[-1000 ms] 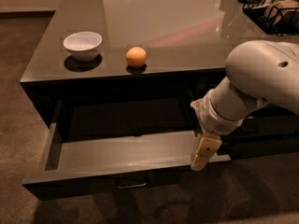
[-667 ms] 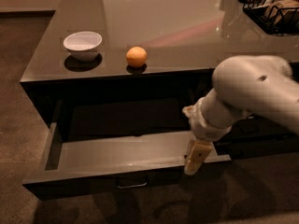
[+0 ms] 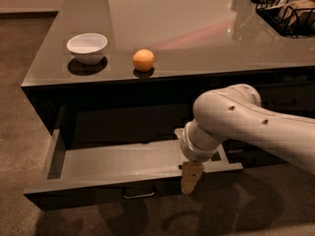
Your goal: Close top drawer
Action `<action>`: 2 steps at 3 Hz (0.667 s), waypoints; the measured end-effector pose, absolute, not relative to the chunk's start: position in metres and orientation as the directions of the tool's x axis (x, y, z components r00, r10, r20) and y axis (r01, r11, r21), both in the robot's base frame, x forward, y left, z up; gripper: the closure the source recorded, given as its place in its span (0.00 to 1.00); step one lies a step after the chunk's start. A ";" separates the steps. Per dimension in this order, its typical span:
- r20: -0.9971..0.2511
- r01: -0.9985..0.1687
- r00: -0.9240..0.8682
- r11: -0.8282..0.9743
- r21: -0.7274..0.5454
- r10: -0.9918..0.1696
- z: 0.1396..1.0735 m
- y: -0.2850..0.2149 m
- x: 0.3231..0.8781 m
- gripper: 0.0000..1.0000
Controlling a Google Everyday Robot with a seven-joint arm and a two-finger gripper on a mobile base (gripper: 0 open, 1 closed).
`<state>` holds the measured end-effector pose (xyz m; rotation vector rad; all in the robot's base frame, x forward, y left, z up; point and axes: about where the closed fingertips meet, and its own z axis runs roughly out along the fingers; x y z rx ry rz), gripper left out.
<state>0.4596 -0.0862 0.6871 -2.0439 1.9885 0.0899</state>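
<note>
Across top drawer's (image 3: 113, 163) front rim, gripper (image 3: 191, 180) hides part.

A kitchen, likely: glossy counter (image 3: 197, 28), bowl (image 3: 87, 47), orange (image 3: 143, 60), wire basket (image 3: 285, 11); jaws at top drawer (image 3: 113, 162) front.

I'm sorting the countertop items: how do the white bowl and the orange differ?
The bowl is white and open-topped; the orange is orange-coloured and ball-shaped. The bowl is wider and sits left of the orange. Both rest on the countertop above the open top drawer, whose front edge the end effector hangs over.
</note>
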 end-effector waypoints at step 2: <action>-0.229 -0.987 0.078 -0.044 -0.153 -0.970 0.670 -0.069 0.474 0.35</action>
